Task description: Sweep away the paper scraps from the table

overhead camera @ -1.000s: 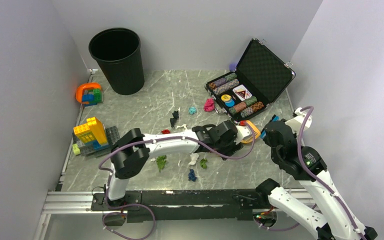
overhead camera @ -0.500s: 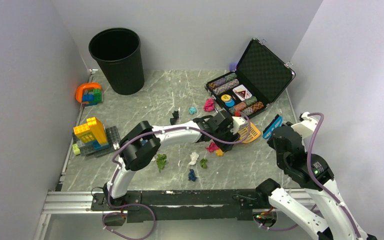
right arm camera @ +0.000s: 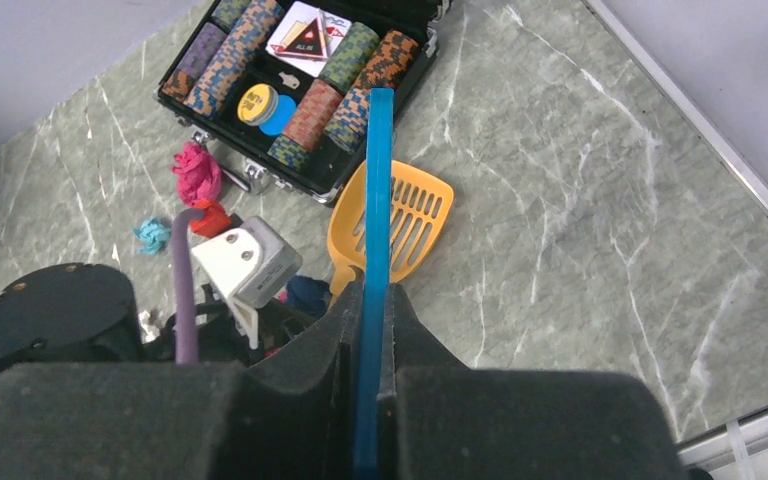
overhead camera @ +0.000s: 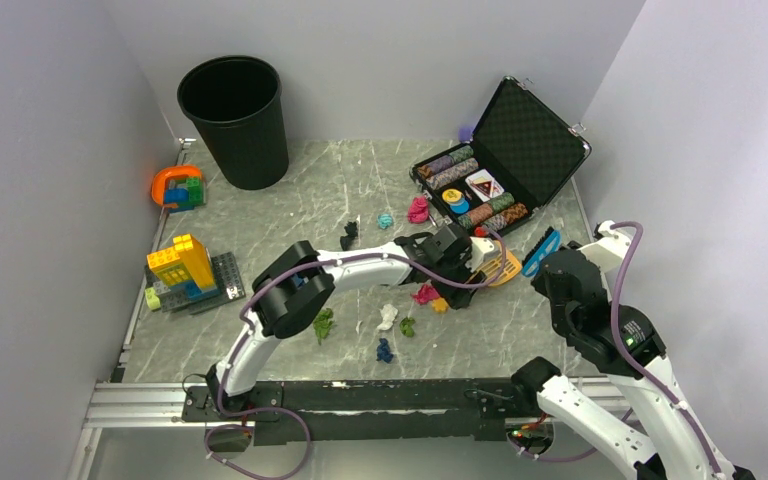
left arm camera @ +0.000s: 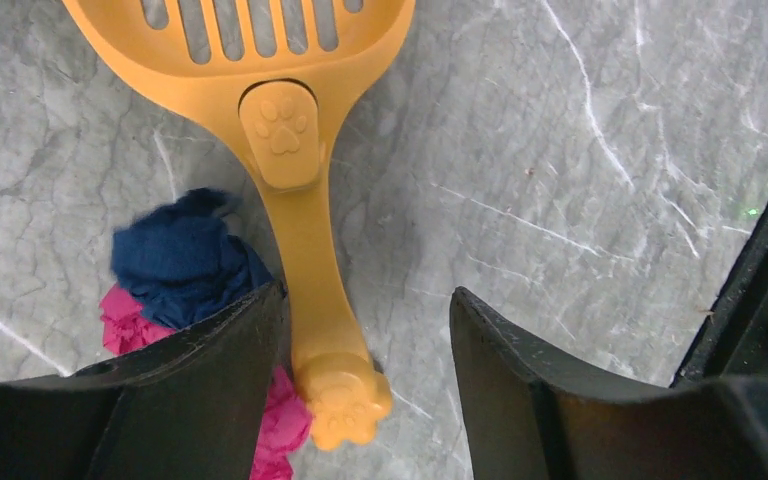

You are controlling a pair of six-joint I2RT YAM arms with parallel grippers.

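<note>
Beside orange scoop handle (left arm camera: pixel 305 230), paper scraps (left arm camera: pixel 185 265)

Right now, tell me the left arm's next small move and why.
Probably close the left gripper on the handle of the orange scoop: its open jaws stand on either side of it. The right gripper is shut on a blue brush, so the scoop seems the missing piece for gathering the paper scraps.

Crumpled paper scraps (overhead camera: pixel 425 294) lie scattered on the grey-green marbled surface (overhead camera: pixel 290 215). A pink wad (overhead camera: pixel 418 210) sits just beside the chip case (overhead camera: pixel 465 190), with a teal wad (overhead camera: pixel 386 220) left of it. A white wad (overhead camera: pixel 388 317), green wad (overhead camera: pixel 323 323) and blue wad (overhead camera: pixel 385 350) lie well apart from the case, on its near side.
</note>
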